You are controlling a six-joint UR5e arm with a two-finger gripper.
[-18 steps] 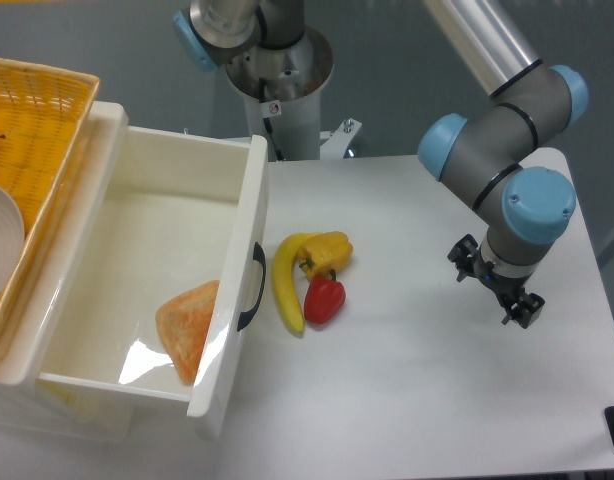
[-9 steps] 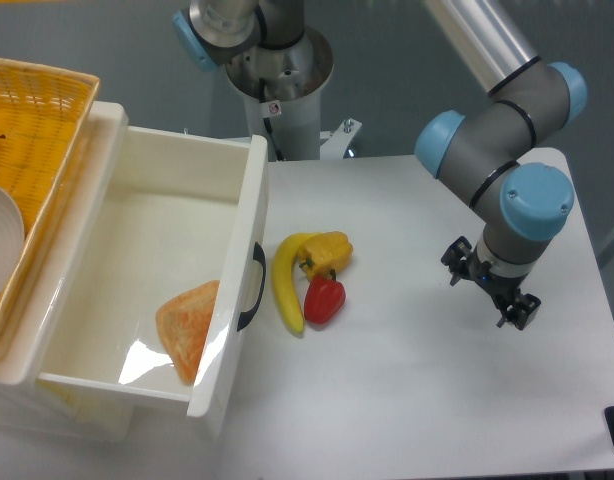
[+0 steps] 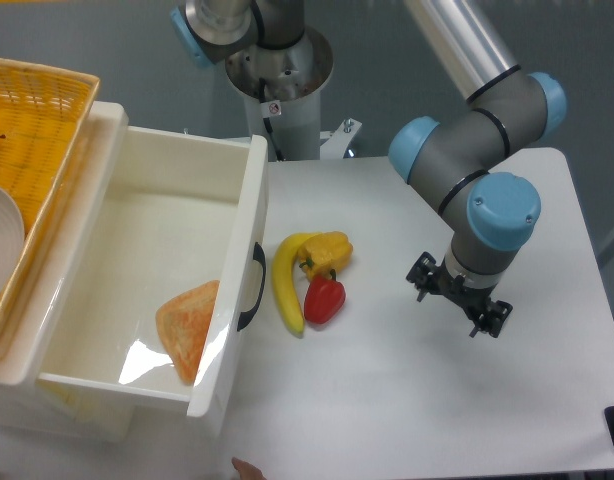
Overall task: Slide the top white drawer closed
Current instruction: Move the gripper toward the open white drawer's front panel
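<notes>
Claw (image 3: 459, 302) shifted left | empty, above table | top white drawer (image 3: 147, 280) open

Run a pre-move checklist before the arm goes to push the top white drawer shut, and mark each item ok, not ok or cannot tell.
1. Top white drawer pulled out, needs closing: ok.
2. Black handle on its front panel in plain view: ok.
3. Gripper free of any load: ok, nothing seen between the fingers; open or shut: open.
4. Path from gripper to drawer front clear: not ok, banana, yellow pepper and red pepper lie between them.
5. Nothing sticking up over the drawer rim: ok, the orange item lies low inside.
</notes>
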